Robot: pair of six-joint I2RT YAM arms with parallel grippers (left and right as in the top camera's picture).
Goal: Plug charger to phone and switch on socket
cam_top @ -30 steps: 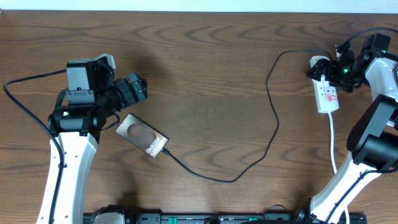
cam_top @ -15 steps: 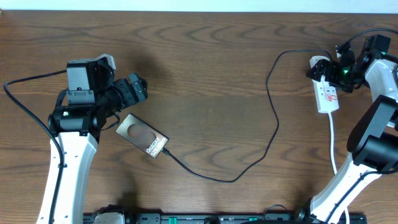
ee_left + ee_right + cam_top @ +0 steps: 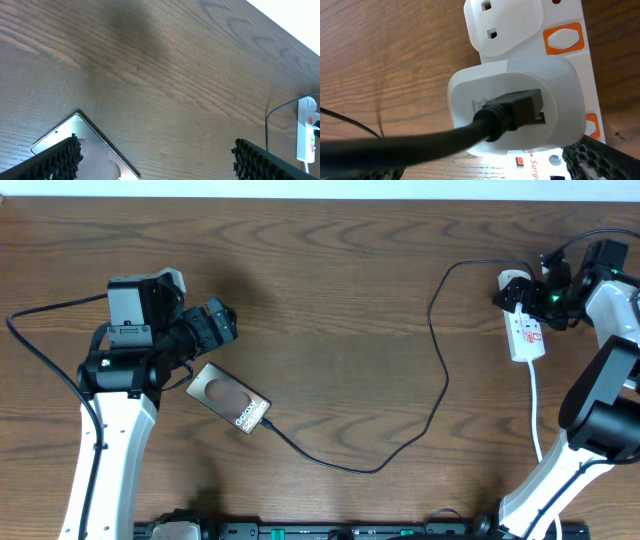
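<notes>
The phone (image 3: 229, 400) lies flat at the left, tan face up. The charger's thin black cable (image 3: 440, 370) meets the phone's lower right end, loops across the table and ends in a black plug (image 3: 520, 107) seated in a white adapter (image 3: 520, 75) on the socket strip (image 3: 525, 330). My left gripper (image 3: 226, 320) is open and empty, raised well above the phone's far corner (image 3: 85, 150). My right gripper (image 3: 535, 292) is open, its jaws standing either side of the adapter and cable (image 3: 420, 145). An orange switch (image 3: 563, 39) sits beside the neighbouring outlet.
The strip's thick white cord (image 3: 537, 410) runs toward the front along the right arm's base. The strip also shows far right in the left wrist view (image 3: 305, 130). A black cable (image 3: 40, 310) trails off the left arm.
</notes>
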